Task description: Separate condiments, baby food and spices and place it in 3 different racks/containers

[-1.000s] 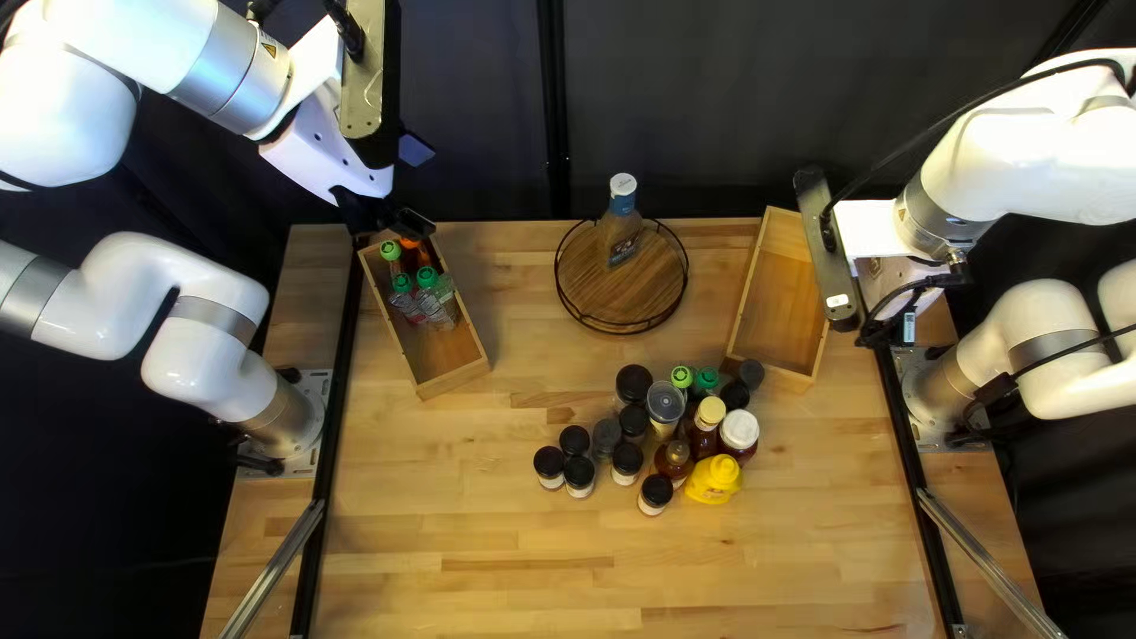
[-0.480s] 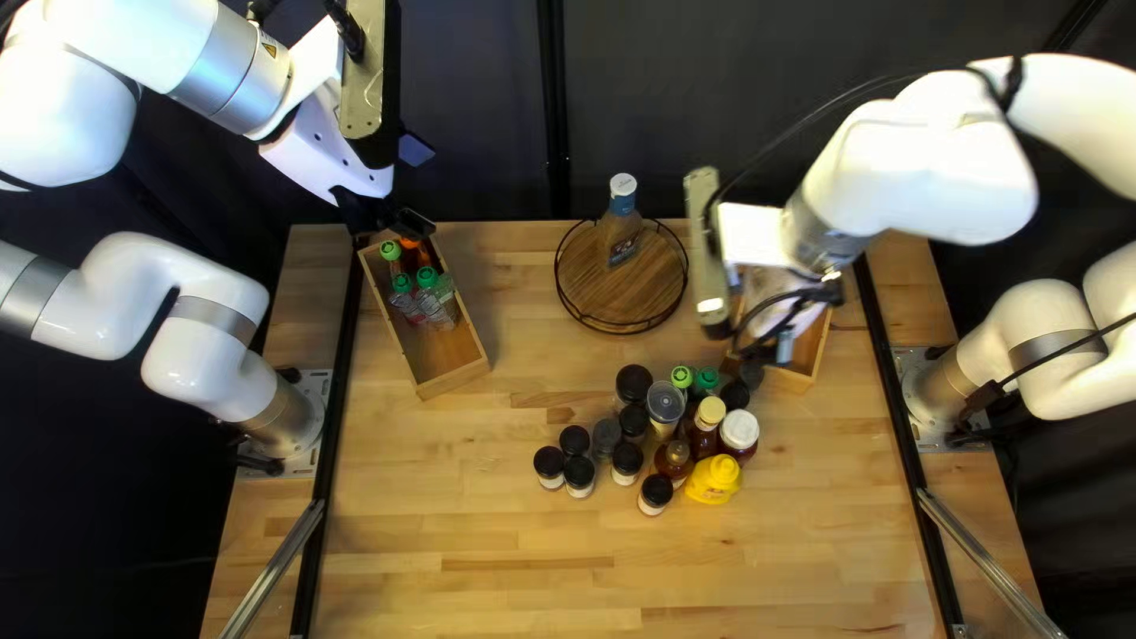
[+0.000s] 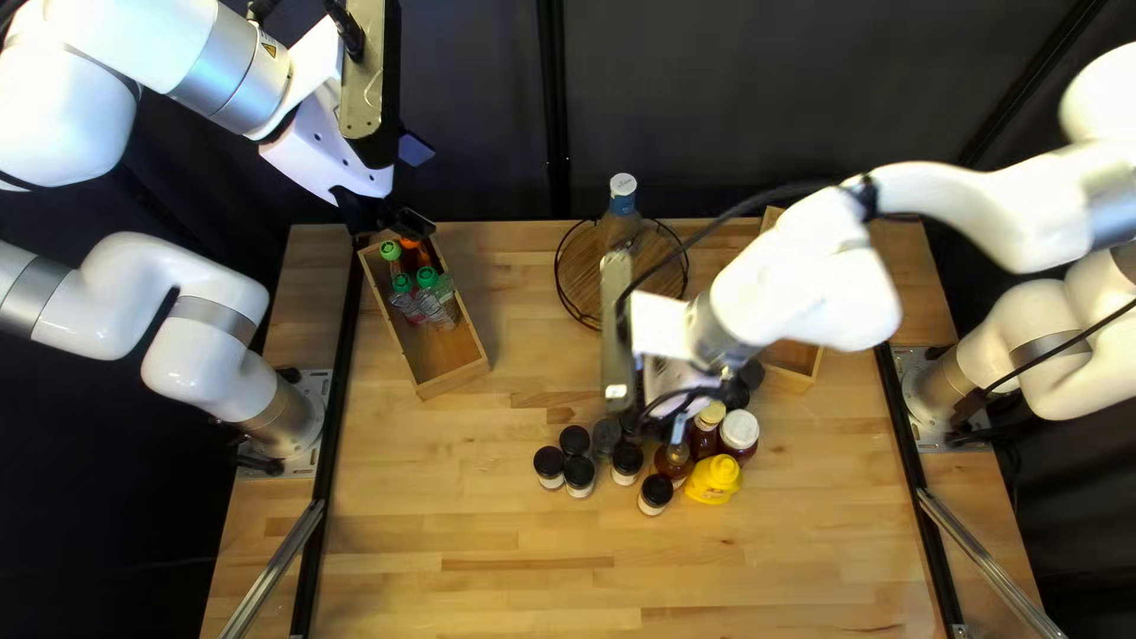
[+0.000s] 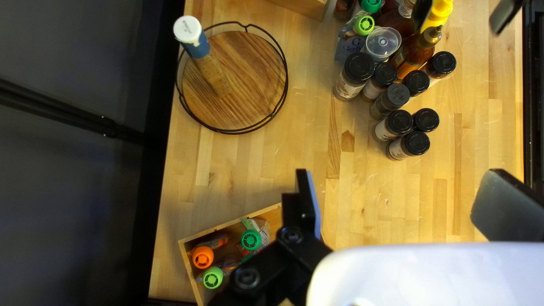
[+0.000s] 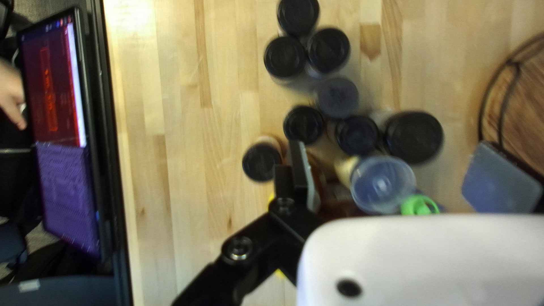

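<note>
My left gripper (image 3: 388,223) hangs over the far end of the left wooden box (image 3: 454,379), which holds several colored-cap pouches (image 3: 436,304). In the left wrist view my left gripper (image 4: 396,205) is open and empty. My right gripper (image 3: 677,408) is above the cluster of jars and bottles, its tips hidden; in the right wrist view my right gripper (image 5: 399,178) stands open over a clear-lidded jar (image 5: 383,184). Black-capped spice jars (image 3: 579,473) stand beside a yellow mustard bottle (image 3: 714,479) and a white-capped jar (image 3: 740,431). A white-capped bottle (image 3: 623,195) is on the round rack (image 3: 570,290).
The right wooden box (image 3: 791,369) is partly covered by my right arm, which reaches across it. In the right wrist view, beyond the table edge, are a laptop (image 5: 62,141) and a person's hand (image 5: 12,96).
My right arm has swung from above the right box toward the table's middle and over the jars. My left arm and the items on the table have not moved.
</note>
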### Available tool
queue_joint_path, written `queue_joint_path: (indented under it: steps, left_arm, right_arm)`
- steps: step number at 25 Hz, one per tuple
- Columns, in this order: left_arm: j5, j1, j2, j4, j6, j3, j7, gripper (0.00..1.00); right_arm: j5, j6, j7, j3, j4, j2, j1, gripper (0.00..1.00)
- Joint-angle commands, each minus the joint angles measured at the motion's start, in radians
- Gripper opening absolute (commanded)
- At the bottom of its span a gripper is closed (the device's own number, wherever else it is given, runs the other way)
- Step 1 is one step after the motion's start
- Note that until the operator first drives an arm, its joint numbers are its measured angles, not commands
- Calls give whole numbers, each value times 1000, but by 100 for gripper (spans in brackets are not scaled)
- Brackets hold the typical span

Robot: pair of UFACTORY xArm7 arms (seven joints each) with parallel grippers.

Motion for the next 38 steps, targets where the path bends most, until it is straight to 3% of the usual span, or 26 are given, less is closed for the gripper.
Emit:
queue_joint_path:
  steps: [1,18,32,33,34,35,38]
  left_arm:
    - [0,0,0,0,0,0,0,100]
    - [0,0,0,0,0,0,0,100]
    - [0,0,0,0,0,0,0,100]
    - [0,0,0,0,0,0,0,100]
    - [0,0,0,0,0,0,0,100]
    - [0,0,0,0,0,0,0,100]
    - [0,0,0,0,0,0,0,100]
  right_arm:
    - [-10,-24,-51,1,113,149,-6,100]
    - [-59,118,-113,-5,421,437,23,100]
    - [-20,183,-124,7,475,522,5,100]
    - [-17,187,-125,8,480,527,3,89]
    - [-16,194,-126,8,487,530,3,4]
    - [-16,201,-127,8,495,532,3,0]
    - [-18,218,-132,13,500,508,7,0]
